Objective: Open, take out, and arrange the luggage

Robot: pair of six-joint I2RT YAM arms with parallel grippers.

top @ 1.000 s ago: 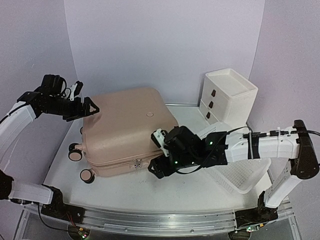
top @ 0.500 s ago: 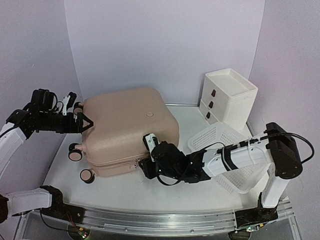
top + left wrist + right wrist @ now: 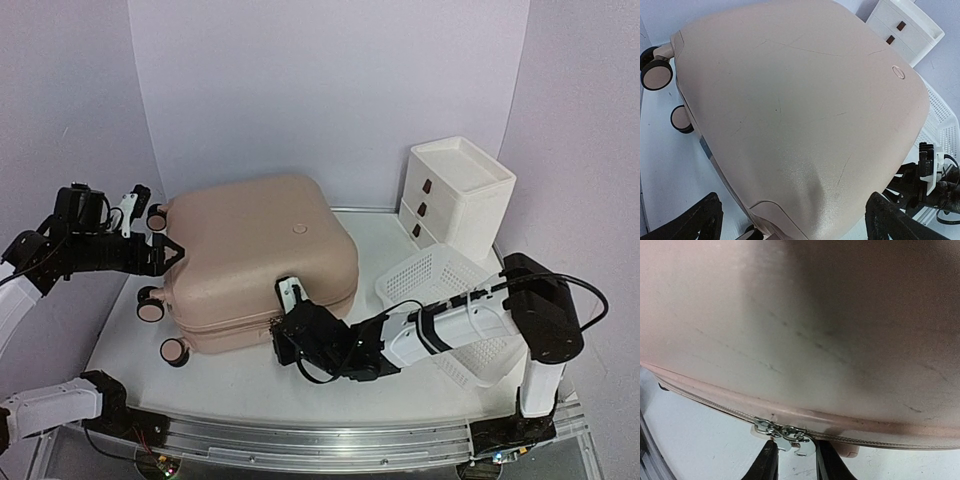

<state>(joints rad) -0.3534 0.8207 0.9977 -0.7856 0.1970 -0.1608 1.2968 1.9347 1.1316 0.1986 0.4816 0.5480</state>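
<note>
Pale-pink hard shell is filling most of what I'm looking at. The luggage [image 3: 255,255] is lying flat and zipped shut at centre-left of the top view, on the white table [image 3: 330,390], with its wheels [image 3: 152,310] pointing toward the left edge.

The R gripper [image 3: 796,460] is sitting at the lower middle of its wrist view. Its fingers [image 3: 769,464] are standing narrowly apart w/ the metal zip pulls [image 3: 784,434] right at their tips. I'm not able to tell whether they're pinching the pulls or just touching them. The L gripper [image 3: 794,200] is hanging wide, released, over the wheel end of the shell and gripping nothing.

What I'm worrying about:
- The bite is looking shallow. There are two small shiny pulls lying side by side, so the tips could be catching only one, or sliding off once I'm tugging along the seam.
- Nothing is bracing the case. W/ the L claw not pressing on it, a zip pull could be dragging the whole shell across the smooth table instead of running the slider.
- The seam is curving at the rounded corners, and pulling at the wrong angle there could be jamming the slider.
- The R forearm is lying just beside the white basket [image 3: 440,268] at the right of the top view, w/ the drawer unit [image 3: 460,185] behind it. A wide sweep could be knocking the basket.
</note>
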